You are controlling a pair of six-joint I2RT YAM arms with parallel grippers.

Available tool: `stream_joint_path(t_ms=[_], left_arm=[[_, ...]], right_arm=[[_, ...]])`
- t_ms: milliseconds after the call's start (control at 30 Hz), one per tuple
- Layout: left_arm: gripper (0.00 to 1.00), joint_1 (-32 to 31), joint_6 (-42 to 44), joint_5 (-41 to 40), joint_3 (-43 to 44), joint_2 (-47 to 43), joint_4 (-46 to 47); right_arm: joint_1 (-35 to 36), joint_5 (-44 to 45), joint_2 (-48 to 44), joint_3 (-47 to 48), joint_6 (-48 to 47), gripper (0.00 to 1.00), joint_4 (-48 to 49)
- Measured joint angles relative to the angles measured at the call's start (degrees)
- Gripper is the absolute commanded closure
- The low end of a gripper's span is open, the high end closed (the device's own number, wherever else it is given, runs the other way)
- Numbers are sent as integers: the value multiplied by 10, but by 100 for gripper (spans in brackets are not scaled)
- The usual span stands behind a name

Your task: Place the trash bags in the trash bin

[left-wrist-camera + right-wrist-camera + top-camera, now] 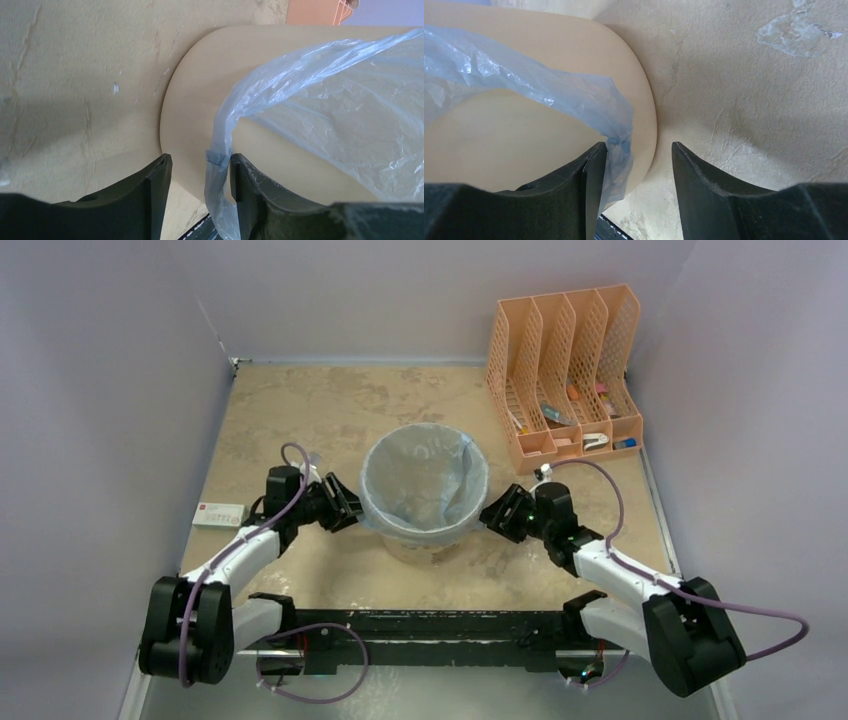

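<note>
The left gripper is partly open at the left side of the bin. The edge of the bag hangs between its fingers and touches one of them only, so it is not pinched. The right gripper is also parted, at the bin's right side, with the bag edge against one finger. The bin stands in the middle of the table, with the bag inside it and folded over the rim. An organizer is at the far right corner.

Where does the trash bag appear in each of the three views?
Top external: trash bag at centre, lining the trash bin.
Left wrist: right half, edge running down to bottom centre.
Right wrist: left half, a band running to bottom centre.
Shared landmark: the trash bin's cream rim.
</note>
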Motion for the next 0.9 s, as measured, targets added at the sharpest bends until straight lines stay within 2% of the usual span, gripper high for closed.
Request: stream_joint_path(t_ms=[133,267,367,667,900], left_arm=[[40,-2,9,-22,31,15,-14],[31,-8,24,-54,37,-24,-61],[29,-11,33,-71,37,-61,-93],[32,-16,58,-105,38,-94,-172],[42,-16,85,-67,43,-94,-175]], right_arm=[[1,27,-13,4,2,40,-23],[7,59,-61,7,4,34,-56],[10,88,-111,15,4,32,-78],[12,133,-173,45,-1,32,-114],[12,122,-159,61,-33,42,-147]])
